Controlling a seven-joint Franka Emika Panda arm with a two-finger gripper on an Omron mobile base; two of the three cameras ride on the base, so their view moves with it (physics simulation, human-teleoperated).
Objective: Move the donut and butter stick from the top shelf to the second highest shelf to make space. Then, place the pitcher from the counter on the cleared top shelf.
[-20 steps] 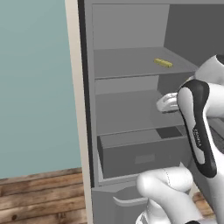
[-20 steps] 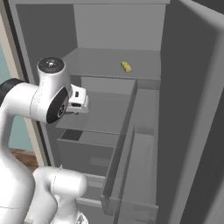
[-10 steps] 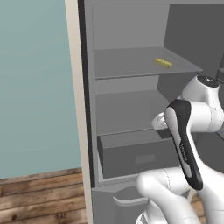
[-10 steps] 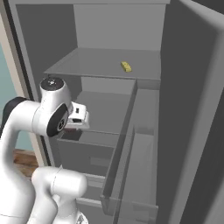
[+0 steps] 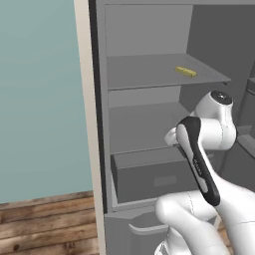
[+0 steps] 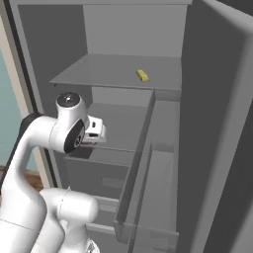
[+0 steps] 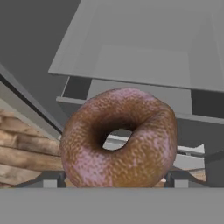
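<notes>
The donut (image 7: 119, 138) stands on edge between the gripper's (image 7: 114, 178) two dark finger tips, its hole facing straight out toward the camera on the hand, so the ring's flat face looks along the gripper rather than up. The jaws stand wide, one tip at each side of the ring and pressing on it, so it is clamped between them. Beyond it lies a flat grey plate, the second highest shelf (image 7: 144, 65), with the boxy grey drawer (image 5: 159, 177) under it.

From behind the arm, the hand sits in front of the fridge at the level of that lower shelf (image 6: 118, 128). Up on the top shelf (image 5: 149, 72) the butter stick (image 5: 185, 71) lies flat toward the right side, its long axis running slantwise across the plate; from the other side it (image 6: 143, 75) points roughly front to back.

The fridge is plain grey inside, its door (image 6: 217, 128) swung open at the right with bins along it. A teal wall (image 5: 40, 99) and wood plank floor (image 5: 47, 226) lie to the left.
</notes>
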